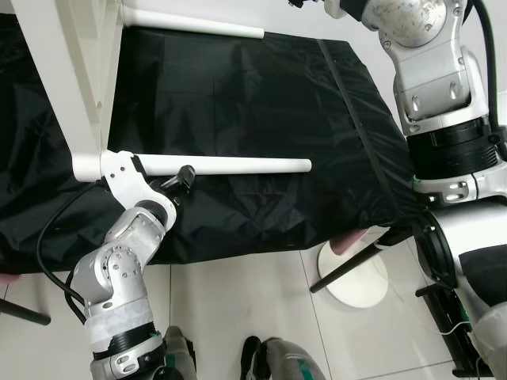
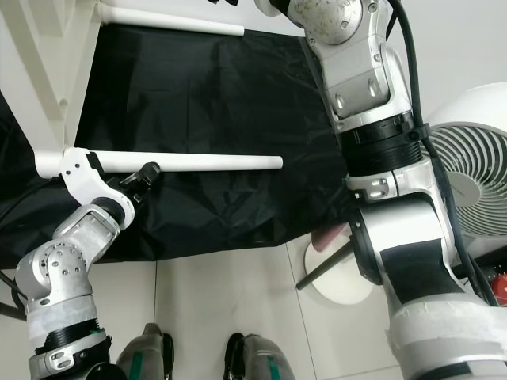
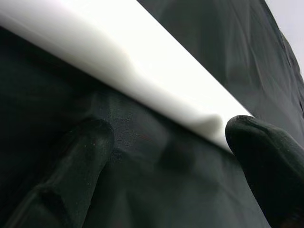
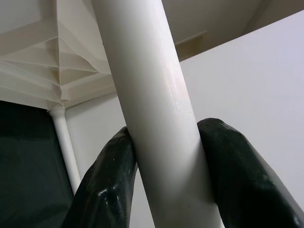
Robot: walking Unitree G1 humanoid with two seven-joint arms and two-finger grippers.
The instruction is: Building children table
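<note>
White table leg [image 4: 156,118] — smooth, round — clamped by right gripper [image 4: 166,156]; left gripper [image 3: 166,156] wide.

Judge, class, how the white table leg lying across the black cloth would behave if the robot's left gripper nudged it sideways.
The white table leg is a smooth round tube, so loose it would probably roll; but its end seems joined to the table frame, which likely restrains it. It looks rigid, unlikely to flex. The black cloth is creased and may bunch. The left gripper sits open beside it.
</note>
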